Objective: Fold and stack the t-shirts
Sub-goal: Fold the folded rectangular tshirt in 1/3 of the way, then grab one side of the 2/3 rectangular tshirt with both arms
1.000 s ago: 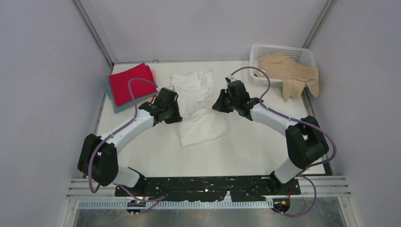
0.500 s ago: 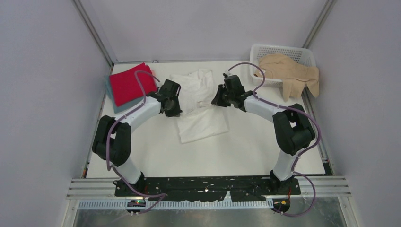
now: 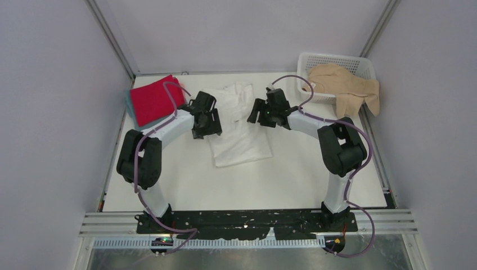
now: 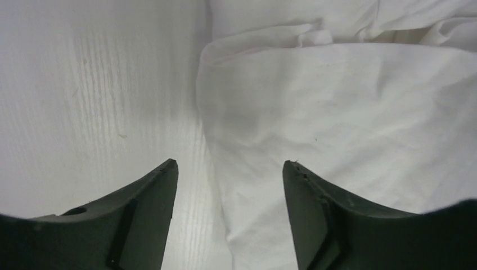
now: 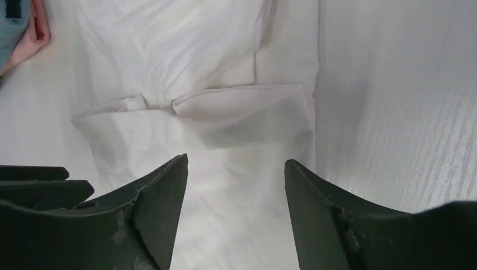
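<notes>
1. Left end effector (image 4: 230,166): jaws spread, nothing between them. It hangs low over the left side edge of the white t-shirt (image 4: 337,112), with one finger over bare table (image 4: 84,84) and the other over cloth.
2. Right end effector (image 5: 236,162): same deal, jaws apart and empty. It sits over the shirt's right half, just short of a sleeve flap folded inward.
3. The white t-shirt lies mid-table between the two end effectors as a long narrow strip. The sides are turned in, the hem is folded up to mid-shirt, and the collar end is away and rumpled. I'd call it a half-done fold: sides in, hem end already up over the middle.
4. Finished stuff: a red folded square (image 3: 154,98) sits on a teal-blue folded square (image 3: 131,114) at far left, just beside the left arm (image 3: 169,126). A bit of the pink folded square (image 5: 35,35) peeks out in the right wrist view. The tan t-shirt (image 3: 343,84) hangs half out of the white lattice basket (image 3: 337,58) at far right, untouched.
5. What could bite:
   - Both sets of fingers are close to the cloth, so lifting off at an angle could hook a layer and pull the tucked sides open.
   - The sleeve flaps meet in a lump mid-shirt, so a pinch there may catch only the top layer and the fold goes crooked.
   - The left arm's purple cable (image 3: 169,90) loops by the red square's corner, so a wide swing might nudge that stack.
</notes>
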Robot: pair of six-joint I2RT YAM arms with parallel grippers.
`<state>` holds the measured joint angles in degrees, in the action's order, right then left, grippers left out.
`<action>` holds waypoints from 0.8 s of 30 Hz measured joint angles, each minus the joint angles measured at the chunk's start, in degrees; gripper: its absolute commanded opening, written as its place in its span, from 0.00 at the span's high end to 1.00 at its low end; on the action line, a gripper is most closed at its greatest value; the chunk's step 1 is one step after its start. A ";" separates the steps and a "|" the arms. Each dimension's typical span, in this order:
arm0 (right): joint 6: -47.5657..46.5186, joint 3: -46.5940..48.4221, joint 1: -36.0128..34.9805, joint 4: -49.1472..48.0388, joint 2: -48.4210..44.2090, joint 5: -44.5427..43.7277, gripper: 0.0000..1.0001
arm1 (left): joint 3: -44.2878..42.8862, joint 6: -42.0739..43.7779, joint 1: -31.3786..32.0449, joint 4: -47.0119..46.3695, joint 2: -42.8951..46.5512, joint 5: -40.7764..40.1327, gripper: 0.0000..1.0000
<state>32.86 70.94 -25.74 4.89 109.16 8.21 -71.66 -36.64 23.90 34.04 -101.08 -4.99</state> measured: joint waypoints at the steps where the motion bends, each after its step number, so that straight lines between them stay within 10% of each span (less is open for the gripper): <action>1: -0.24 0.00 0.07 -0.04 -0.02 0.04 0.17 | -0.20 -0.11 -0.07 0.31 0.04 0.00 0.15; 3: -0.15 0.02 0.11 -0.31 -0.22 0.07 0.02 | -0.22 -0.28 -0.17 0.26 0.52 0.02 0.01; 13: -0.96 -12.70 0.35 -0.57 -15.91 -1.53 0.05 | 13.05 -1.70 0.22 -4.15 17.40 5.86 0.01; 24: 1.73 -29.97 0.35 -2.86 -25.29 3.34 0.05 | 30.86 -8.48 4.66 -11.13 20.52 14.45 0.29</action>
<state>34.59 40.97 -25.39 2.02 83.88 11.55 -40.80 -45.12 28.56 22.92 -80.55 9.45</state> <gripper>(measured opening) 0.954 0.814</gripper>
